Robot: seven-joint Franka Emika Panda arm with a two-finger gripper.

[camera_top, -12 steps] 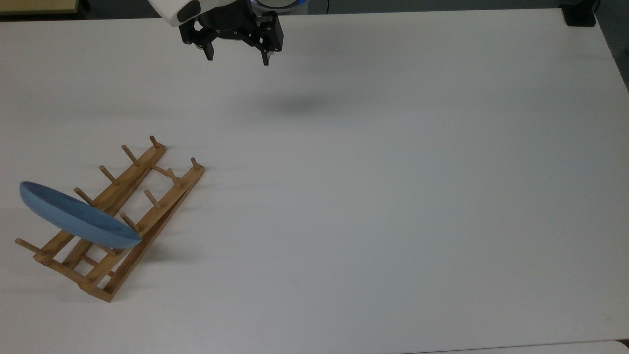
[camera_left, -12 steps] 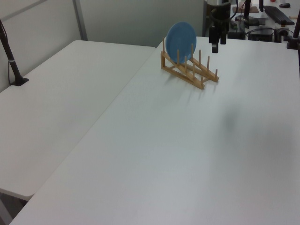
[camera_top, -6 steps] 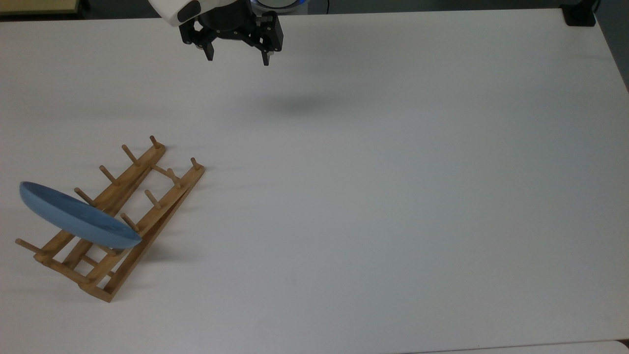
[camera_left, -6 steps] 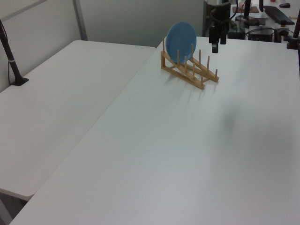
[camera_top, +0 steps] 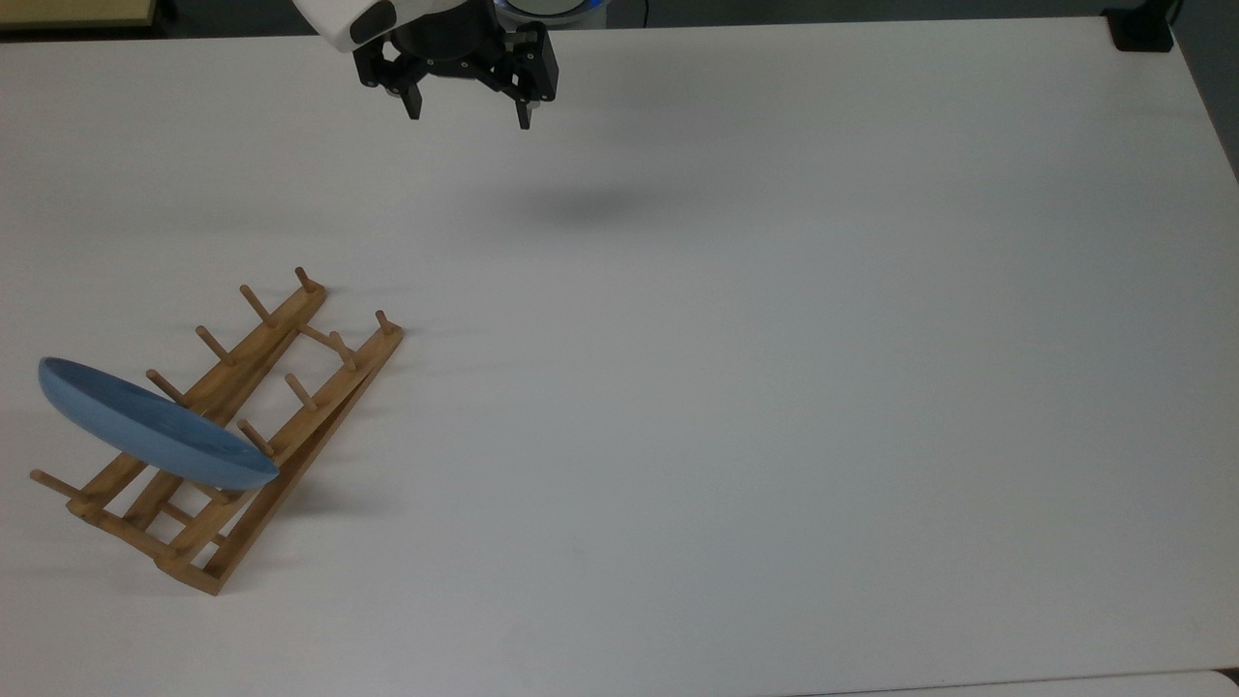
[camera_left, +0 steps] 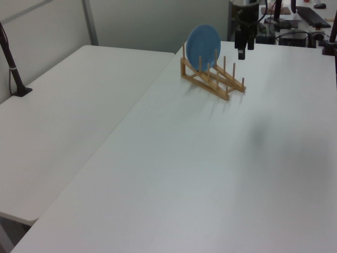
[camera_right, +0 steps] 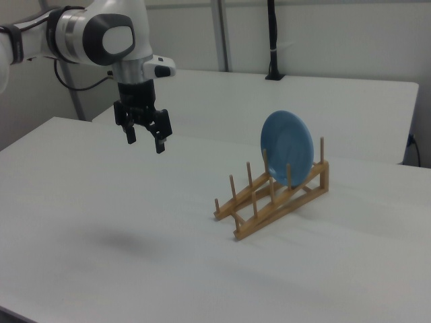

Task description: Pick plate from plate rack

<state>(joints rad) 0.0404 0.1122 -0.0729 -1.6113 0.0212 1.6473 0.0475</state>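
A light-blue plate (camera_top: 155, 426) (camera_left: 203, 46) (camera_right: 287, 146) stands on edge between the pegs near the high end of the wooden plate rack (camera_top: 290, 397) (camera_left: 213, 79) (camera_right: 276, 198). The rack lies at the top view's lower left on the white table. My gripper (camera_top: 468, 116) (camera_right: 145, 142) (camera_left: 241, 52) hangs open in the air, fingers pointing down, well away from the rack and plate, near the top view's upper edge. Nothing is between its fingers.
A wide white table (camera_top: 774, 387) carries the rack. A second white table (camera_left: 68, 105) adjoins it on the left view's left. A black post (camera_left: 13, 68) stands on that table. Desk clutter (camera_left: 305, 21) lies beyond the far edge.
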